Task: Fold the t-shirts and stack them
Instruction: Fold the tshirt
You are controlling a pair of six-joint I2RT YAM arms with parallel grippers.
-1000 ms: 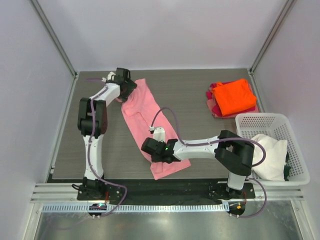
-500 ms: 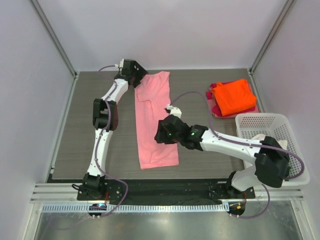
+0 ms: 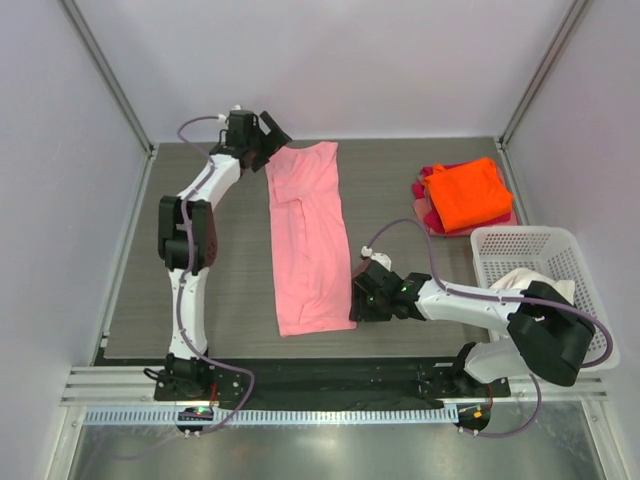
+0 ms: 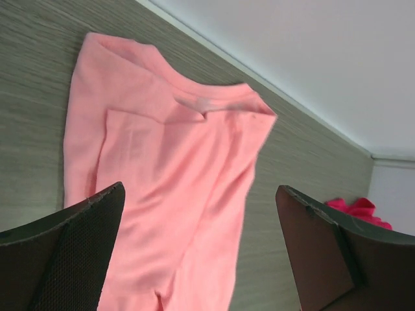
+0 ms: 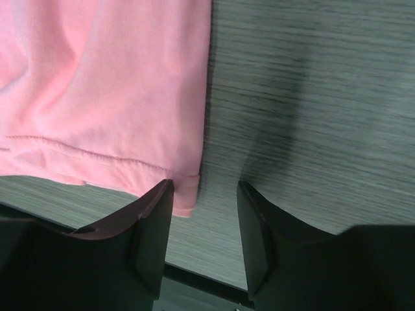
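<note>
The light pink t-shirt (image 3: pixel 306 240) lies flat as a long folded strip running from the table's back to its front. My left gripper (image 3: pixel 274 136) is open and empty, just above the shirt's back left corner; its wrist view shows the shirt (image 4: pixel 175 162) and its collar (image 4: pixel 206 105) below the spread fingers. My right gripper (image 3: pixel 356 301) is open and empty at the shirt's near right corner; its wrist view shows the hem (image 5: pixel 104 155) beside the left finger (image 5: pixel 152 220). The orange t-shirt (image 3: pixel 466 192) lies on the magenta-red one (image 3: pixel 427 214). The cream-white t-shirt (image 3: pixel 537 296) is in the basket.
The white lattice basket (image 3: pixel 520 243) stands at the right edge, near the right arm's base. The folded pile sits at the back right. Bare grey wood tabletop (image 3: pixel 220 260) shows left of the pink shirt. Walls enclose the table's back and sides.
The pink shirt went from lying diagonally to lying straight front to back. My right gripper came off the shirt and moved to its near right corner. My left gripper rose and moved back at the collar end.
</note>
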